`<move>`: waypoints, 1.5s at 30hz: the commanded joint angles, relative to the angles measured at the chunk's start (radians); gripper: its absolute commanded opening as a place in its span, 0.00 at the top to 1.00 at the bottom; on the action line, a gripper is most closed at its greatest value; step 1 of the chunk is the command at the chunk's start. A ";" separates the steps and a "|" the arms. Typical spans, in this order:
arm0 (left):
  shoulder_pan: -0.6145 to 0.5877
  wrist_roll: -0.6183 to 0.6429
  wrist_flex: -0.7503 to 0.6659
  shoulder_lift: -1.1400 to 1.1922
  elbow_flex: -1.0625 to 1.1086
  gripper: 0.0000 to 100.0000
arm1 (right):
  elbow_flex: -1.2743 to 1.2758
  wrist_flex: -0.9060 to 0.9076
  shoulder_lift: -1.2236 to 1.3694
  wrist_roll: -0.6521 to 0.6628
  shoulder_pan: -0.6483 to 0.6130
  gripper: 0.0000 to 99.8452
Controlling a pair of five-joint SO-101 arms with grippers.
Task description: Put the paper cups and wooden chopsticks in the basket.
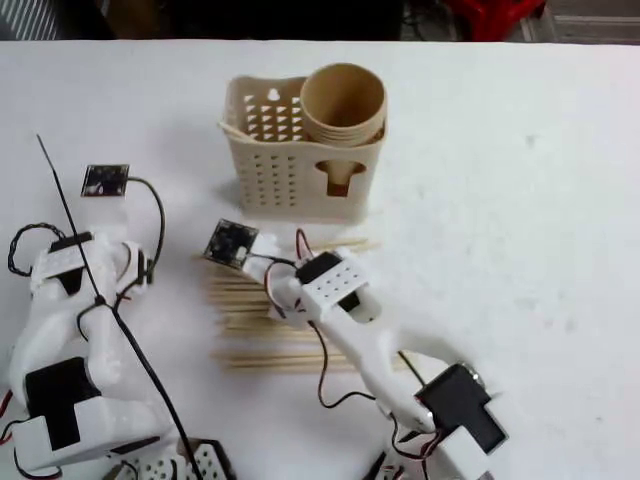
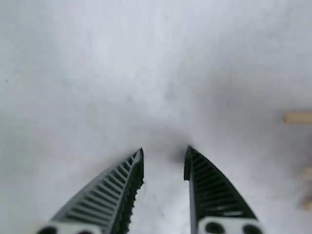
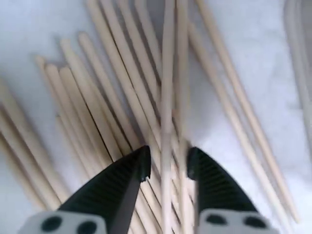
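Cups [image 1: 343, 100] are in the basket [image 1: 262, 150]; my right fingers [image 3: 144, 165], spread, straddle a chopstick [image 3: 168, 97], so closing and lifting should come next; left fingers [image 2: 129, 175] spread over the surface [image 2: 146, 73]

left arm [image 1: 50, 322]: folded back on its own side, upper link near vertical, wrist pitched down. wrist camera [image 1: 105, 181] sits out front, cable looping back to arm. left gripper [image 2: 163, 152]: tips apart, narrow gap, ribbed fingers [image 2: 119, 192] converge toward tips, pointing down. right arm [image 1: 372, 347]: stretched on diagonal from base servo [image 1: 465, 412] toward centre, forearm low, wrist block [image 1: 335, 283] bent down. right gripper [image 3: 168, 157]: fingers spread, small gap, aimed near straight down.
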 commanded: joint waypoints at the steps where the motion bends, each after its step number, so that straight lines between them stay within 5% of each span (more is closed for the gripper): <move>1: -0.004 -0.011 -0.017 -0.002 -0.003 0.85 | -0.008 -0.013 -0.004 0.017 -0.005 0.92; 21: -0.004 -0.006 -0.017 -0.002 -0.003 0.85 | 0.015 0.074 -0.248 -0.046 0.047 0.98; 28: -0.004 -0.006 -0.017 -0.002 -0.003 0.85 | 0.008 -0.001 -0.122 -0.032 0.047 0.86; 38: -0.004 -0.006 -0.017 -0.002 -0.003 0.85 | -0.049 -0.018 0.018 0.009 0.053 0.99; 45: -0.004 -0.006 -0.017 -0.002 -0.005 0.85 | -0.044 0.053 -0.071 0.006 0.054 0.98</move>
